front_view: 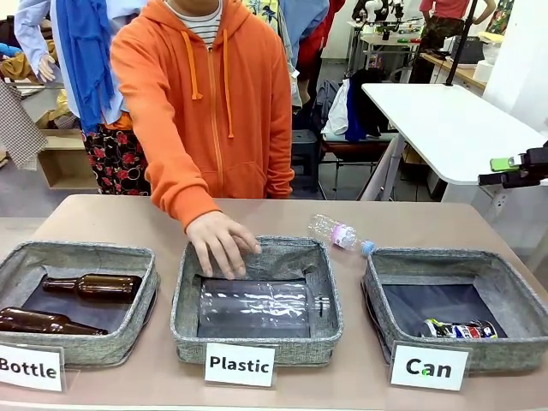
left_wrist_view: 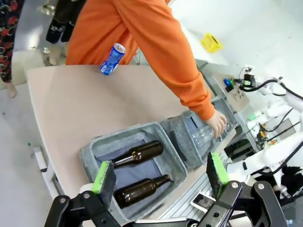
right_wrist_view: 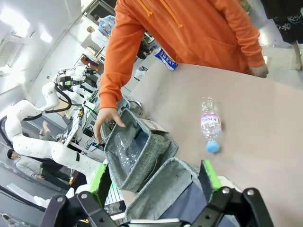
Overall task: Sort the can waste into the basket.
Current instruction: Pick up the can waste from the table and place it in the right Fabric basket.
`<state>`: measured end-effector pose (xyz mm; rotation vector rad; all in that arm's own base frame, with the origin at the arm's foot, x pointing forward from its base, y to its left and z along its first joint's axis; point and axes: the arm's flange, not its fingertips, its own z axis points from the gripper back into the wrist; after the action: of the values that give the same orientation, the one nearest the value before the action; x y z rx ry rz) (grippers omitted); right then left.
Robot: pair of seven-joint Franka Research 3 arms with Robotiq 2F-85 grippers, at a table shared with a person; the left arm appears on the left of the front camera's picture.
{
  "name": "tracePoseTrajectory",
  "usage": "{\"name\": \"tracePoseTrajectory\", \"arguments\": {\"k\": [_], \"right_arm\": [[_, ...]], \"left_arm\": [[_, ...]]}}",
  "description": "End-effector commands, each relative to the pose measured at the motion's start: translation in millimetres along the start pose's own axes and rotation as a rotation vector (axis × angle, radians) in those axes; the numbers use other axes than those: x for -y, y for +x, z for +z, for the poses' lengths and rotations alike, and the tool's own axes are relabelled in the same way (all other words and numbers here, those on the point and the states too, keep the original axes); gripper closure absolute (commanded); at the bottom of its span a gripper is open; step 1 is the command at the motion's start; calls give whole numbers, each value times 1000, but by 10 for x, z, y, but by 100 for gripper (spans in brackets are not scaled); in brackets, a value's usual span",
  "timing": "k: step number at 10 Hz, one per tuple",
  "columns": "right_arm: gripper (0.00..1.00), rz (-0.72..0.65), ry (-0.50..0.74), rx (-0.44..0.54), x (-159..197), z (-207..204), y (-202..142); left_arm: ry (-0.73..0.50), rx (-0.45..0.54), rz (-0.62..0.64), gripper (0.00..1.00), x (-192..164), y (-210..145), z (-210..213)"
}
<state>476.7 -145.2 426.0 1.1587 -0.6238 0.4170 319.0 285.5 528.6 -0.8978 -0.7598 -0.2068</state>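
Gaping, both jaws (empty); crushed can (front_view: 460, 329) in basket (front_view: 454, 255), blue can (left_wrist_view: 112, 59) at far table (left_wrist_view: 71, 104) edge

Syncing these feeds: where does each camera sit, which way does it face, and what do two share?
Front view: robot's side, facing across the beige table at the person in an orange hoodie; right gripper at right edge.
Left wrist view: above the left end, looking past the open left gripper at two brown glass bottles in a grey fabric basket.
Right wrist view: above the right end, looking past open fingers at a clear plastic bottle.
Both wrist views share the blue metal can.
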Motion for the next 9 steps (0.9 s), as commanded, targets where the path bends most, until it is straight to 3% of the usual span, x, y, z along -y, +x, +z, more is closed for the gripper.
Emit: {"name": "tracePoseTrajectory", "arguments": {"k": [1,4,5,9], "right_arm": [[0,25,-18,-7,-28,-8,-42],[0,25,-18,-7,-28,-8,-42],[0,25,-18,-7,-28,-8,-42],[0,25,-18,-7,-28,-8,-42]], "left_arm": [[19,-117,-5,0,76,316,-357],[41,-252,10,0,64,767,-929],[30,-245,15,0,44,823,-849],[28,-30,76,0,-61,123,-179]]}}
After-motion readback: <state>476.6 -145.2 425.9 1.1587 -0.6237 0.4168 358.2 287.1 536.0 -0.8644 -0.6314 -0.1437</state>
